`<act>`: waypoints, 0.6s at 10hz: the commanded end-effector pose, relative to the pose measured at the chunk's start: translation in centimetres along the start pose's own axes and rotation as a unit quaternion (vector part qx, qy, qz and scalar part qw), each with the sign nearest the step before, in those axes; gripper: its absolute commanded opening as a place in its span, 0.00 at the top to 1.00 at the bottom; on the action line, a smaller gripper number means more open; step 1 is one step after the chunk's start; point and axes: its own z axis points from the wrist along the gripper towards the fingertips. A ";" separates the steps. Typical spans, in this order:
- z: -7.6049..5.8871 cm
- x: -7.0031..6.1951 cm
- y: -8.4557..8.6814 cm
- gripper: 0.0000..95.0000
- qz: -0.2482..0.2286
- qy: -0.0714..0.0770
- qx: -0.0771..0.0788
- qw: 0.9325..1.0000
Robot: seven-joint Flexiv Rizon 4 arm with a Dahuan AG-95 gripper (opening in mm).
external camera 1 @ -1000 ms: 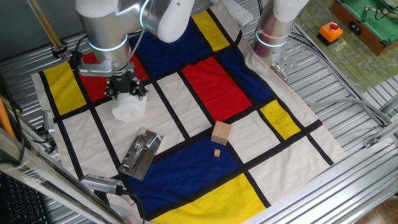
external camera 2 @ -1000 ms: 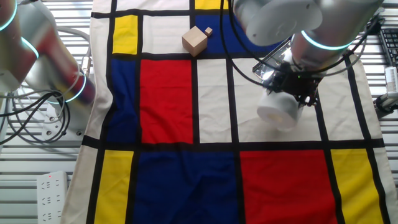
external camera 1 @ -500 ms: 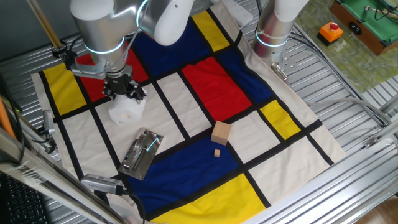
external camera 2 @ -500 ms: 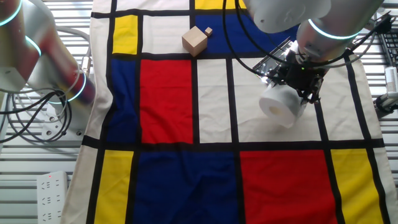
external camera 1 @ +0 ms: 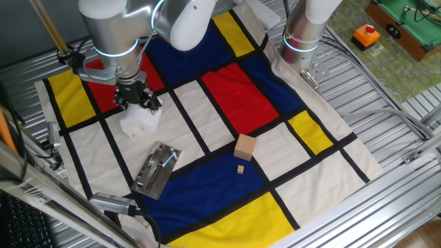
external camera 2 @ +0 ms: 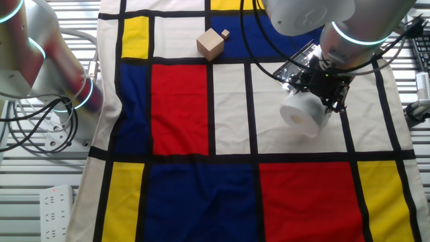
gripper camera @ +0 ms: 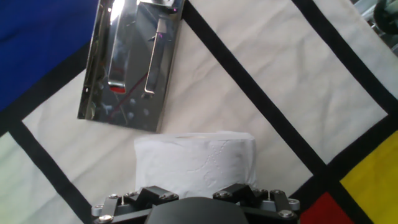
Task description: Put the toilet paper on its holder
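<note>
The toilet paper (external camera 1: 138, 122) is a white roll held between my gripper's (external camera 1: 138, 109) fingers over a white square of the cloth. It also shows in the other fixed view (external camera 2: 301, 114) under the gripper (external camera 2: 317, 91). In the hand view the roll (gripper camera: 194, 163) fills the lower middle, lying on its side between the fingers. The holder (external camera 1: 156, 169), a shiny metal plate with a bar fitting, lies flat on the cloth in front of the roll. In the hand view the holder (gripper camera: 132, 59) is at upper left, just beyond the roll and apart from it.
A tan wooden cube (external camera 1: 244, 147) and a small wooden piece (external camera 1: 240, 169) lie right of the holder; they also show in the other fixed view as cube (external camera 2: 209, 44) and piece (external camera 2: 226, 33). A second arm's base (external camera 1: 303, 31) stands at the cloth's far edge. Metal slats surround the cloth.
Over the last second my gripper moved a little with the roll in it, and the roll tilted. In the last half second nothing moved.
</note>
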 end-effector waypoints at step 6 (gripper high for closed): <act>-0.2 0.1 0.0 1.00 -0.017 -0.019 -0.015 1.000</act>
